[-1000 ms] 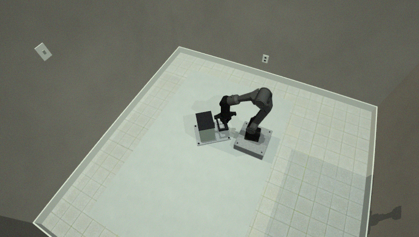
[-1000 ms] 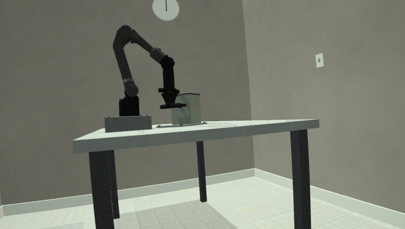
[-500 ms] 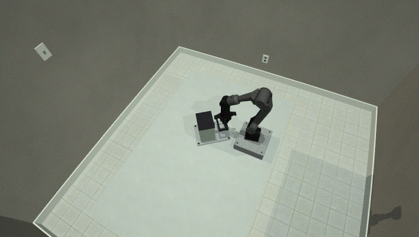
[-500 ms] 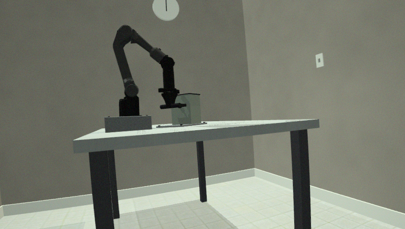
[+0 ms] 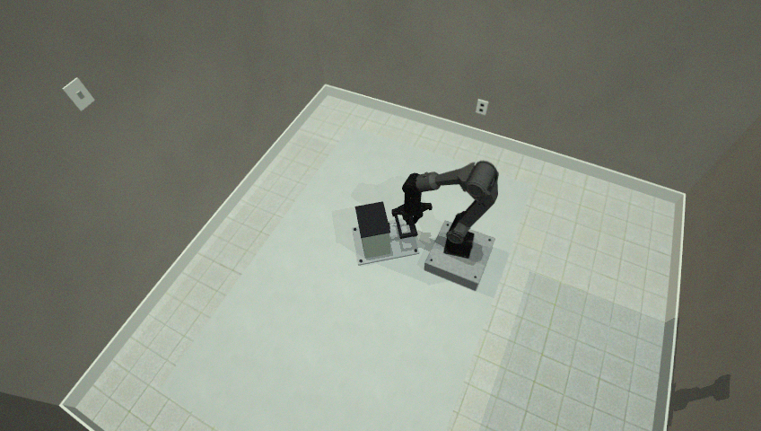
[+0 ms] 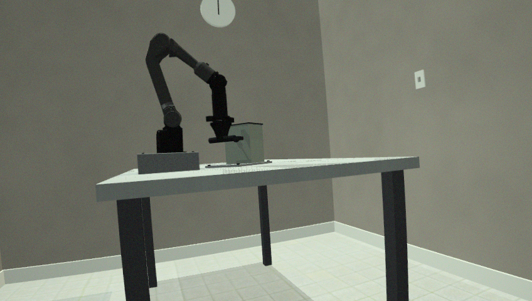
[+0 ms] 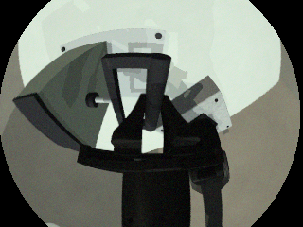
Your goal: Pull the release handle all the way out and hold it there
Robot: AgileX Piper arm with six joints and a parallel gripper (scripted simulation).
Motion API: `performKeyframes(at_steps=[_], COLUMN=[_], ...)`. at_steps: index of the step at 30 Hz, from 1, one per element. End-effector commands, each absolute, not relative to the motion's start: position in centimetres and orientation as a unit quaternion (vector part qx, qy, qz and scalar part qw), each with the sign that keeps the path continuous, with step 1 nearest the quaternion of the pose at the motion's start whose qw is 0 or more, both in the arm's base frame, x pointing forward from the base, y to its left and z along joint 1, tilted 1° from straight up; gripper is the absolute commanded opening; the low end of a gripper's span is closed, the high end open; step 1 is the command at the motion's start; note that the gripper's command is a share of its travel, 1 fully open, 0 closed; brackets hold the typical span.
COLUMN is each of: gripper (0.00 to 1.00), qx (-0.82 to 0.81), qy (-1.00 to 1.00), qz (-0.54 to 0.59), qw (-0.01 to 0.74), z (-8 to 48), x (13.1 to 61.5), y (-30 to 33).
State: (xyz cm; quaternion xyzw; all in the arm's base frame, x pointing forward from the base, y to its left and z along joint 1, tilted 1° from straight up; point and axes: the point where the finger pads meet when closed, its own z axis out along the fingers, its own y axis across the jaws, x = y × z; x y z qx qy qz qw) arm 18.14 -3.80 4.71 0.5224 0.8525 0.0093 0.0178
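A grey box housing (image 5: pixel 372 224) stands on a flat plate on the table. A dark loop-shaped release handle (image 5: pixel 406 228) sticks out of its side on a thin rod toward the arm's base. In the wrist view the release handle (image 7: pixel 136 89) is a black frame, with the rod's end (image 7: pixel 95 98) showing at the housing wall (image 7: pixel 63 110). My gripper (image 7: pixel 153 99) points down and is shut on the handle's near bar. In the side view the gripper (image 6: pixel 223 138) hangs above the table beside the housing (image 6: pixel 244 143), with the handle drawn away from it.
The arm's base sits on a grey block (image 5: pixel 459 256) to the right of the housing plate (image 5: pixel 391 250). The side view shows the block (image 6: pixel 167 162) near the table's front left edge. A wall clock (image 6: pixel 217 10) hangs behind.
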Motion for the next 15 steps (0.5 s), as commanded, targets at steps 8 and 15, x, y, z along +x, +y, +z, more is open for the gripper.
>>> performKeyframes(at_steps=[8, 15], gripper=[0.0, 0.0], qx=[0.522, 0.522], qy=[0.853, 0.853], qz=[0.002, 0.002], qw=[0.012, 0.012], z=[4.6, 4.6], x=[16.0, 14.6], y=[-4.9, -5.5])
